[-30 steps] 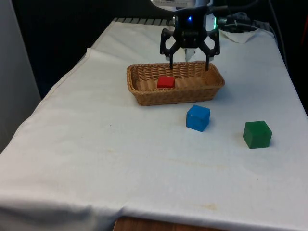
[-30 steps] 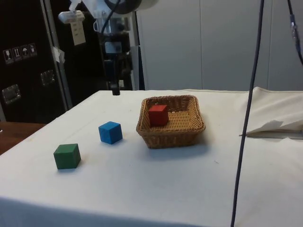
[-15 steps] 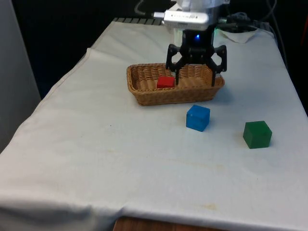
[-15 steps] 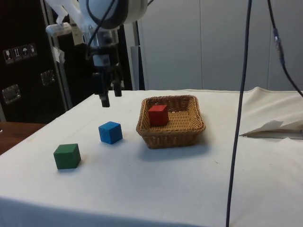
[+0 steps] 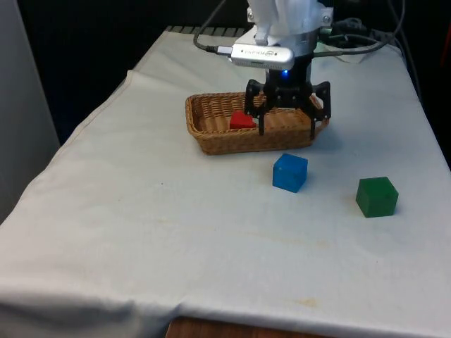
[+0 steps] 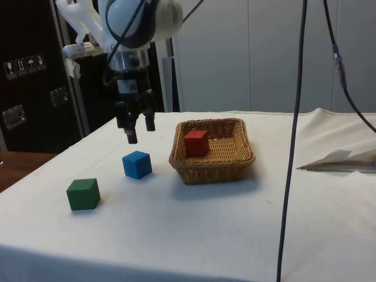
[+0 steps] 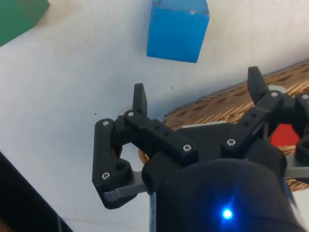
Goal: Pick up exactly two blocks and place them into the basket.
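A red block (image 5: pixel 242 120) (image 6: pixel 196 142) (image 7: pixel 284 135) lies inside the woven basket (image 5: pixel 211 137) (image 6: pixel 218 166) (image 7: pixel 217 104). On the cloth in front of the basket sits a blue block (image 5: pixel 289 172) (image 6: pixel 137 164) (image 7: pixel 177 30). A green block (image 5: pixel 376 196) (image 6: pixel 83 194) (image 7: pixel 19 17) stands further toward the front view's right. My gripper (image 5: pixel 287 128) (image 6: pixel 138 132) (image 7: pixel 195 89) hangs open and empty above the cloth in front of the basket, a little behind and above the blue block.
A crumpled white sheet (image 6: pixel 338 158) lies on the table beyond the basket. A dark cable (image 6: pixel 292 153) hangs down through the side view. The cloth's edge (image 5: pixel 84 123) drops off at the front view's left.
My gripper has come down and moved a little toward the blue block, staying open. The blocks and basket have not moved.
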